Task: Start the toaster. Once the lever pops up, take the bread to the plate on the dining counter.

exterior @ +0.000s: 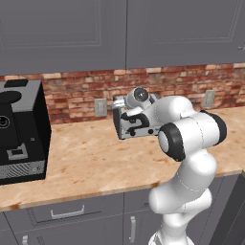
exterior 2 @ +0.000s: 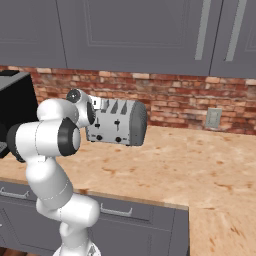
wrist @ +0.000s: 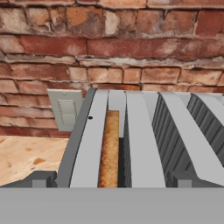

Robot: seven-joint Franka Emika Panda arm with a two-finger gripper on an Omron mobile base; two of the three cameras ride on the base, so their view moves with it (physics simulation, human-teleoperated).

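Pincer gaping wide, hovering over toaster; bread sitting in slot. Lever prob. unpressed; all steps remaining.

no readable text, labels, brands or numbers anywhere

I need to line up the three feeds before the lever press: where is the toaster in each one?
Left base view: toaster, centre, mostly behind the arm.
Right base view: left of centre on the counter, its lever face toward the camera.
Hand view: its slotted top spans the lower half, bread in the leftmost slot.
Shared landmark: the brick backsplash.
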